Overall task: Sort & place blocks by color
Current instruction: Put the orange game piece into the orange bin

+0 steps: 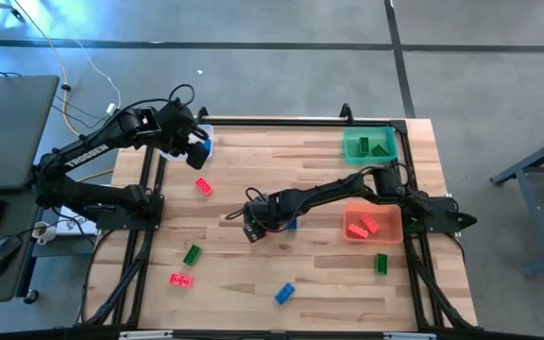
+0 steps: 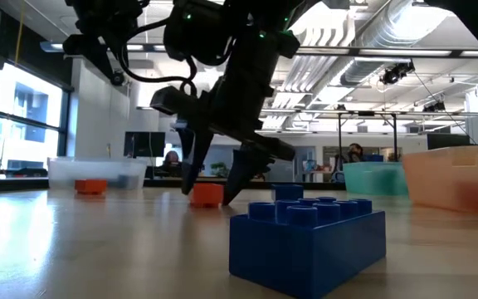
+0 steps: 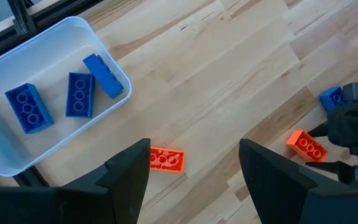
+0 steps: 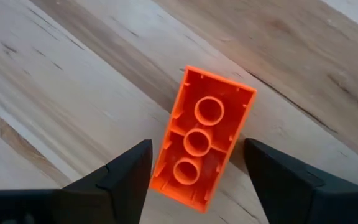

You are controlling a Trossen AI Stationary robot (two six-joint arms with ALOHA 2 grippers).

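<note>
My right gripper reaches to the middle of the table and is open, its fingers pointing down. An orange brick lies upside down on the wood, hollow side up, and the fingers stand on either side of it. The low view shows the same brick between the lowered fingertips. A blue brick lies just beside it. My left gripper hangs open near the clear bin, which holds three blue bricks. A red brick lies on the table below it.
The green bin holds green bricks and the orange bin holds red ones, both at the table's right. Loose on the wood lie a green brick, a red brick, a blue brick and another green brick.
</note>
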